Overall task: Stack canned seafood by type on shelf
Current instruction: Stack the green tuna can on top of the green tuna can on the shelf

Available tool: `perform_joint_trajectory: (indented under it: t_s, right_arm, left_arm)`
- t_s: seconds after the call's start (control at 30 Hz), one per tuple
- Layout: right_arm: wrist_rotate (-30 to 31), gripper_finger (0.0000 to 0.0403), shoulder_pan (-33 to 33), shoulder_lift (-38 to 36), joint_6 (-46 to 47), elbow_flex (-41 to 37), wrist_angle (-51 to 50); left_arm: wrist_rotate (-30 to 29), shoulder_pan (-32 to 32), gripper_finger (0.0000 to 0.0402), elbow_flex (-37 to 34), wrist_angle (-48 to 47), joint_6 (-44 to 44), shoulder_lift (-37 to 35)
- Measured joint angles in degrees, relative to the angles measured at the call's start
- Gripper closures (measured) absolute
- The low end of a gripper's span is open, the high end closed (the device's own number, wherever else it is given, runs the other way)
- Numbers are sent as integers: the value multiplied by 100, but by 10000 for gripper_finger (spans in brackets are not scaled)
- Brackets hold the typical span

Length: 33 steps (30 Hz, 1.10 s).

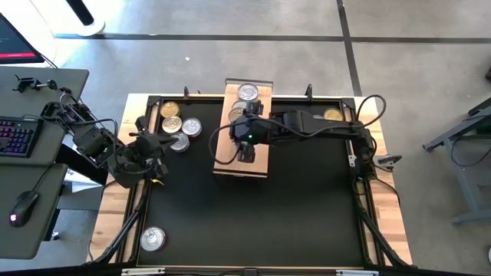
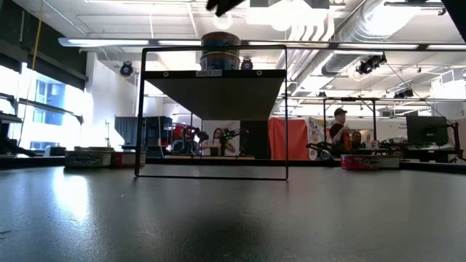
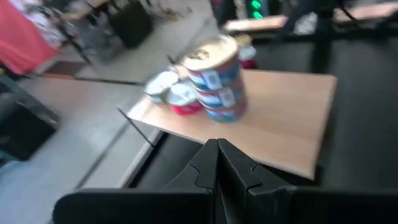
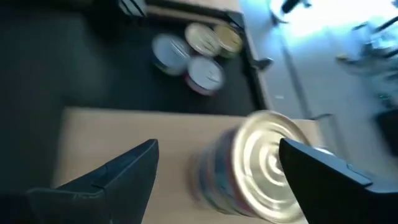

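Overhead, right pincer (image 1: pixel 246 151) wide open, empty.

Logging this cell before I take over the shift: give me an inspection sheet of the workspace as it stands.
Surface: black mat, wood border.
Job's things: shelf holds one stack of tins and other tins beside it; loose tins at the mat's far left corner; one tin near left; one gold tin far right.
Clutter: nothing seen.
Grippers: right gripper open above the shelf; left gripper shut, at the mat's left edge.
Cables: black cable looping off right arm.
Surroundings: keyboard, mouse on side desk; person in background.
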Motion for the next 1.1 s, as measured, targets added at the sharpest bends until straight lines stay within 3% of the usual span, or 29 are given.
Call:
perform_joint_trajectory:
  t_s: [0.27,0.47,0.57,0.73,0.8,0.9,1.0,1.03,1.1]
  right_arm:
    - [-944,80,10,0,1562,455,-22]
    - [-1888,80,10,0,1952,385,-172]
    - [-2282,80,10,12,2300,339,-192]
    - [-2099,95,119,2,2707,339,-200]
    - [-1792,130,208,10,2836,394,-449]
    - [-1571,227,401,-4,3043,470,-1431]
    - [-1448,354,657,0,3228,414,-2538]
    - [-1456,377,723,0,3303,331,-2681]
    - [-1562,383,833,-45,3487,131,-2737]
  left_arm:
    - [1214,0,401,0,445,348,0]
    - [1664,0,402,0,1049,1004,0]
    - [2210,0,401,0,1061,1254,0]
    - [2594,92,401,0,633,1036,0]
    - [2636,324,401,0,484,420,2]
    - [3163,905,401,2,96,-463,137]
    - [3804,1431,402,0,-514,-456,423]
    - [3855,1607,402,0,-675,-323,523]
    - [3954,1988,401,0,-796,124,735]
